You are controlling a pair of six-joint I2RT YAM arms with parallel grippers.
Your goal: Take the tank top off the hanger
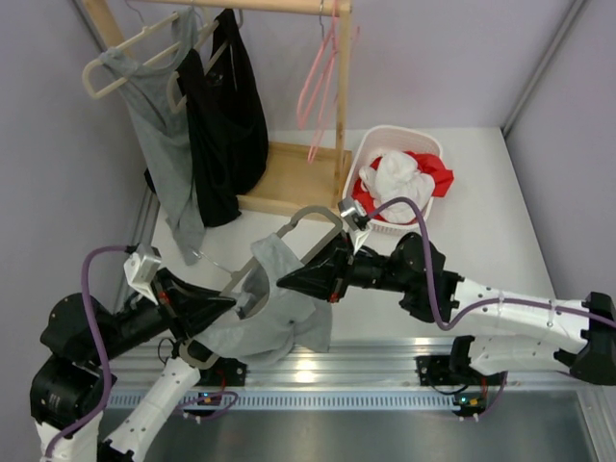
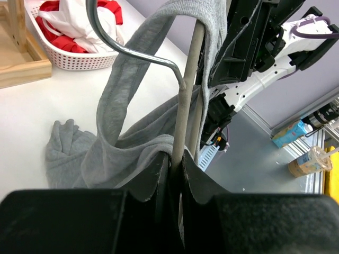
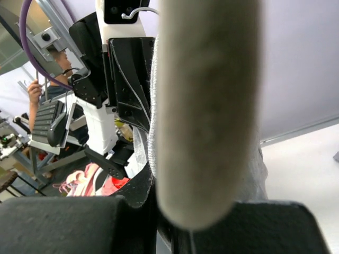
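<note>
Left tool [image 1: 229, 300] is closed to a narrow gap and clamps one bar of the grey hanger [image 1: 313, 212]. We see the bar run straight up between its fingers [image 2: 198, 177] in the left wrist view. The hanger is held tilted above the tabletop [image 1: 491, 212], in front of the wooden rack [image 1: 289, 192], on the side towards the arm bases. The right tool [image 1: 286, 280] is fully closed at the shoulder of the grey tank top [image 1: 274, 322], where the fabric lies over the hanger. It pinches fabric alone, not the hanger bar as well. The tank top is on the hanger: one strap loops over the upper end beside the metal hook [image 2: 114, 45], and the body hangs down in front of the rack with its hem bunched on the tabletop. A white basket [image 1: 371, 154] of cloths stands just beside the rack.
</note>
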